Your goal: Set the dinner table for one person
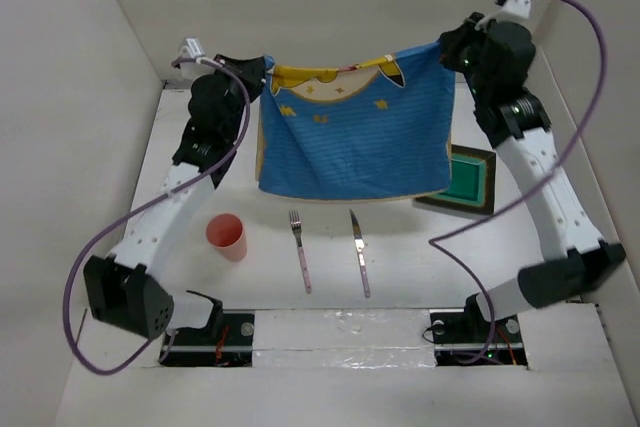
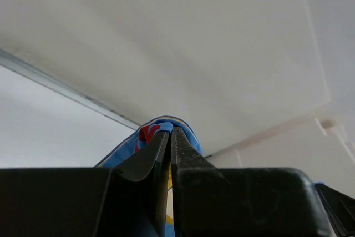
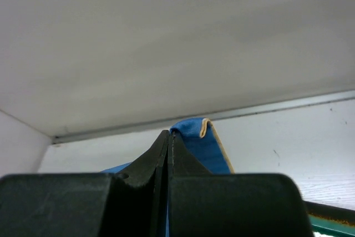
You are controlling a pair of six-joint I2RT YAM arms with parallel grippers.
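Observation:
A blue cartoon-printed placemat [image 1: 355,132] hangs stretched in the air above the back of the white dinner table [image 1: 400,277]. My left gripper [image 1: 262,69] is shut on its top left corner, and my right gripper [image 1: 447,47] is shut on its top right corner. In the left wrist view the closed left gripper [image 2: 170,131] pinches a fold of the placemat [image 2: 186,132]. The right gripper [image 3: 168,134] in its own wrist view pinches the placemat's [image 3: 197,137] cream-edged corner. A pink cup [image 1: 227,237], a fork [image 1: 299,250] and a knife [image 1: 359,252] lie on the table in front.
A green square dish with a dark rim [image 1: 465,181] sits at the right, partly behind the hanging mat. White walls enclose the table on the left, back and right. Purple cables loop beside both arms.

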